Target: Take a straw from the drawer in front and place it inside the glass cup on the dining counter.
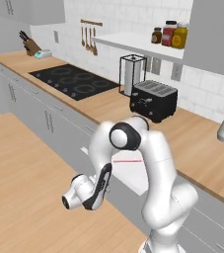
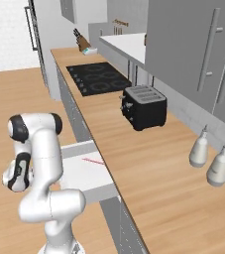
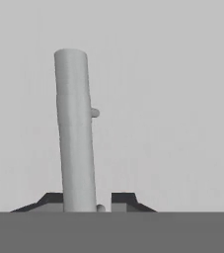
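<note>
Straddling the drawer (image 2: 79,171) handle bar (image 3: 75,133), pincer (image 3: 88,200) fingers slightly spread; straw (image 2: 92,160) lying inside, 12 o'clock end.

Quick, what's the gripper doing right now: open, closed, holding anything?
Gripper: slightly open, jaws straddling the drawer's bar handle, with a gap showing on one side; not clamped on it.
</note>
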Robot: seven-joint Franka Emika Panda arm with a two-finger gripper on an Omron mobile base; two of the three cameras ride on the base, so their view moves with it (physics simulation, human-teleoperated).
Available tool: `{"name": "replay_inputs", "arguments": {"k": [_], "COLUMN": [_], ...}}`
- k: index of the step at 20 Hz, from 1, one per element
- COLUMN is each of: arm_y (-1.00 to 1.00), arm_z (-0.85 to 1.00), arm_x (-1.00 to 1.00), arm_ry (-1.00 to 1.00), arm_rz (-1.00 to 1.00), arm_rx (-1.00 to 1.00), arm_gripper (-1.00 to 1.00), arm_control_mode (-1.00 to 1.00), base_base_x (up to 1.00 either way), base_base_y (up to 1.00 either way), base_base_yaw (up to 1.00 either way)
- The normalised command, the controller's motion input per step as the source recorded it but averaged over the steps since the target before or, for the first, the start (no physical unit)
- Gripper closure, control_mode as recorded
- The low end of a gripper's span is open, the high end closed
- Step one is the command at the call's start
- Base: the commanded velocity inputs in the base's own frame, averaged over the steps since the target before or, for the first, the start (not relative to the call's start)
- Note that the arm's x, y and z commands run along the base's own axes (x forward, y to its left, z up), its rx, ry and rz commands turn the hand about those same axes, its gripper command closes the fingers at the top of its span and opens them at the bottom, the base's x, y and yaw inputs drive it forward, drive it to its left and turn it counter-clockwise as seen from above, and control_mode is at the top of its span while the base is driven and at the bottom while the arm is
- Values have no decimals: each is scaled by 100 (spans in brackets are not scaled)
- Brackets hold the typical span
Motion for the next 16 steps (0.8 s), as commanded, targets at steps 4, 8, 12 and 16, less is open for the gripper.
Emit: {"name": "replay_inputs", "arguments": {"k": [4, 8, 12, 16], "arm_y": [90, 29, 0, 0], "arm_z": [22, 78, 100, 100], "arm_x": [-25, -34, -48, -34], "arm_ry": [14, 24, 32, 29], "arm_rz": [0, 1, 6, 3], "arm_rx": [9, 41, 63, 64], "arm_gripper": [-100, -100, -100, -100], "arm_control_mode": [-100, -100, -100, -100], "base_base_x": [0, 0, 0, 0], "base_base_y": [0, 0, 0, 0], "base_base_yaw": [0, 0, 0, 0]}}
